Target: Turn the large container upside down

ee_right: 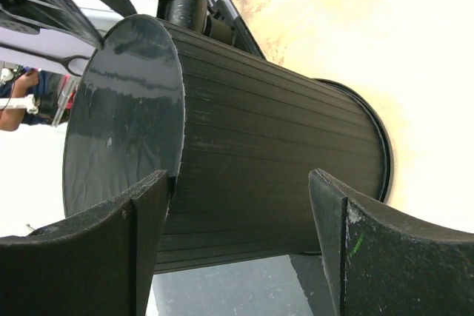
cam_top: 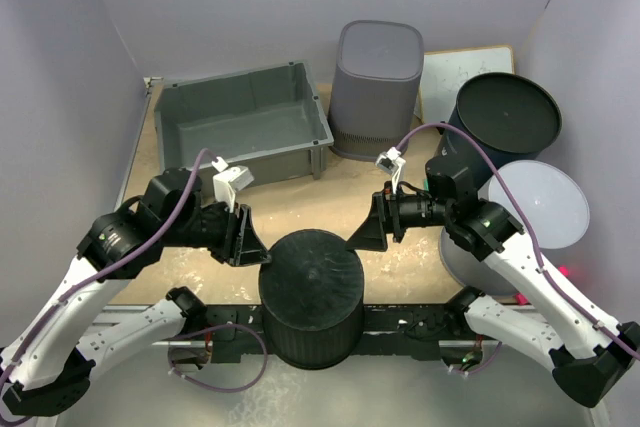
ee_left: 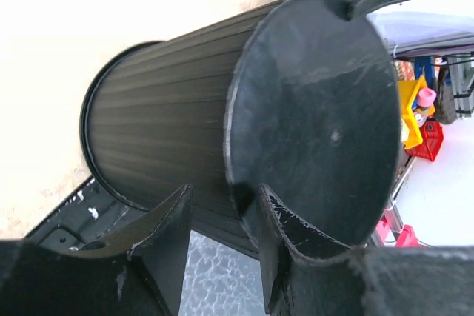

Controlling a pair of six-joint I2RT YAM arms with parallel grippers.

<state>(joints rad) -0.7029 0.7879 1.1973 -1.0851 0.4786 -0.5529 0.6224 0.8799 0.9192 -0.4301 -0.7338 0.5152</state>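
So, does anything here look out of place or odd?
The black bin stands bottom up right at the table's near edge, its rim seemingly partly over the dark rail rather than fully on the tabletop. Nothing looks spilled or broken.

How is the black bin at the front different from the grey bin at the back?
The black bin is round; the grey bin is squarish with rounded corners. The black bin has fine ribs running down its sides, while the grey bin has smooth walls with slots near the bottom. The black bin sits at the front, the grey bin at the back beside the grey tray. Both stand on end, well apart.
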